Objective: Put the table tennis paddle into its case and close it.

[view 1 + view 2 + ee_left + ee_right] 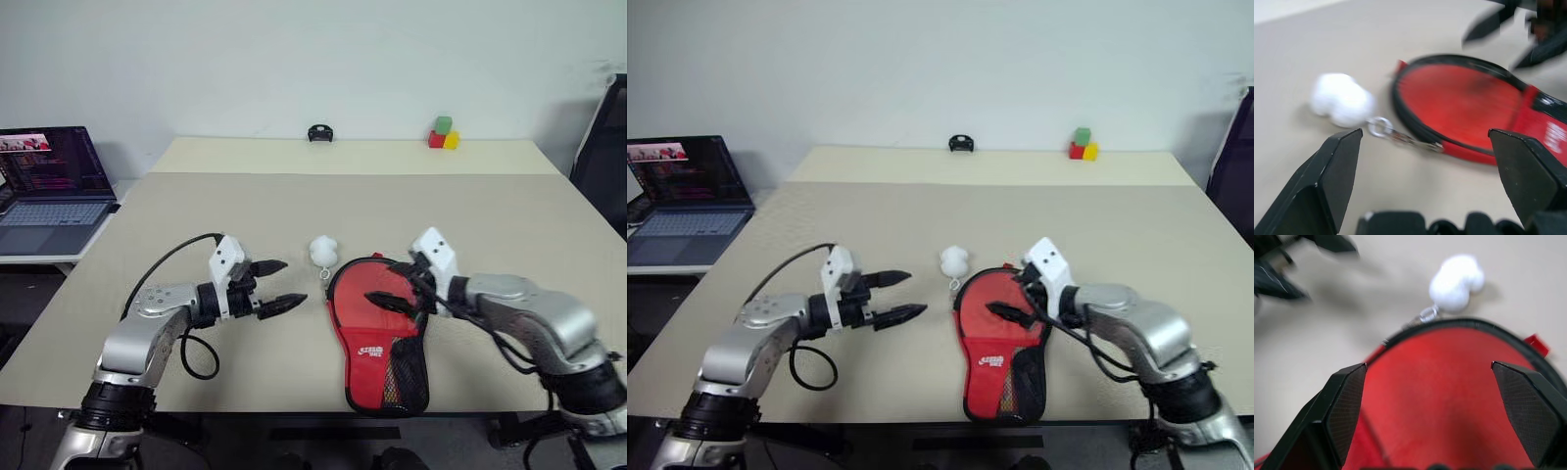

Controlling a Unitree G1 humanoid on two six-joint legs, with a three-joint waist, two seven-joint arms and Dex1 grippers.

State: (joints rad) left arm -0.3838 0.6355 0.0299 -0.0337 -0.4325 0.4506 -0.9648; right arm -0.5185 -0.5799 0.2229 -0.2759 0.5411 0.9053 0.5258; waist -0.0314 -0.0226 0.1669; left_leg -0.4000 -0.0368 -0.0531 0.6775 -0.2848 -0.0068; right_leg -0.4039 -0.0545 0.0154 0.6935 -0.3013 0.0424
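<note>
Your right gripper [400, 284] hangs wide open over the red case [377, 338]; your left gripper [281, 285], open too, faces the charm [322, 252], ready to zip.

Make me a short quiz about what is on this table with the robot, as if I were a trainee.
1. True or false: the red case lies on the table with its round end toward the white charm.
2. Which hand hangs over the case? A: left gripper. B: right gripper.
3. Fill in: beyond the table's left edge stands an open ____.

Key
1. True; a short chain joins the charm to the case's round end.
2. B; the left gripper hangs over bare table beside the charm. Both have their fingers spread, holding nothing.
3. Laptop.
</note>
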